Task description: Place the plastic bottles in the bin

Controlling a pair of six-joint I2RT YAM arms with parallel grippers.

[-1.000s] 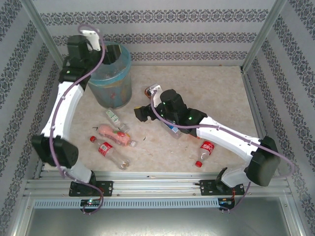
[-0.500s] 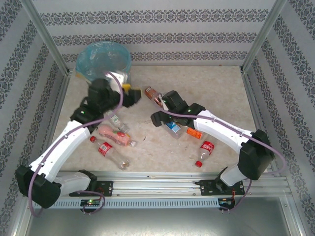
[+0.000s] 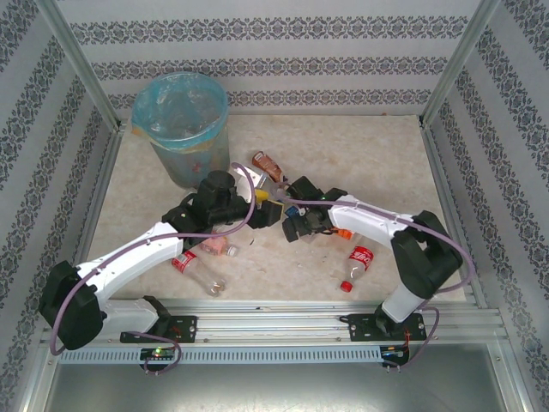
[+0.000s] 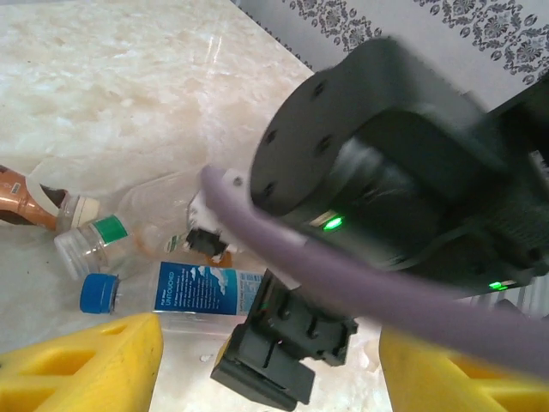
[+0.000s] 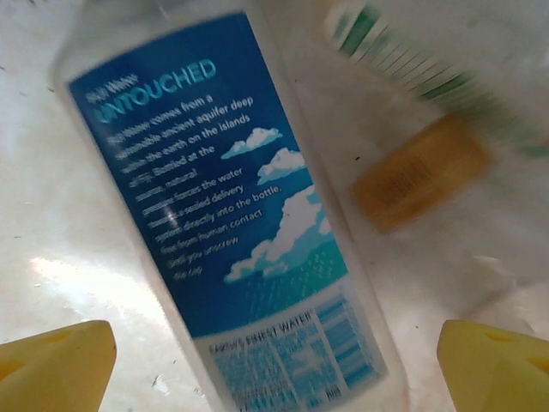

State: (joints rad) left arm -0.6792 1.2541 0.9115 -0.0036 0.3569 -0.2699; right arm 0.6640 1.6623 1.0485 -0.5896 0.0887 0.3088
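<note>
Plastic bottles lie scattered on their sides across the marbled table (image 3: 369, 163); read the overhead view from left to right. At the back left you find the light-blue bin (image 3: 211, 137), upright, with its blue liner folded over the rim. Toward the near edge lies a clear red-labelled bottle (image 3: 190, 264), and a pink bottle (image 3: 214, 246) is partly hidden under your left arm. At centre, your left gripper (image 3: 264, 204) hangs with its yellow fingers spread and nothing pinched between them. Just beside it, your right gripper (image 5: 274, 369) stands with its fingers wide apart, one on either side of a blue-labelled water bottle (image 4: 202, 292). A gap shows on both sides. A brown bottle (image 3: 268, 165) lies behind the two grippers. To the right lies a red-capped cola bottle (image 3: 358, 260), well apart from the bin.
</note>
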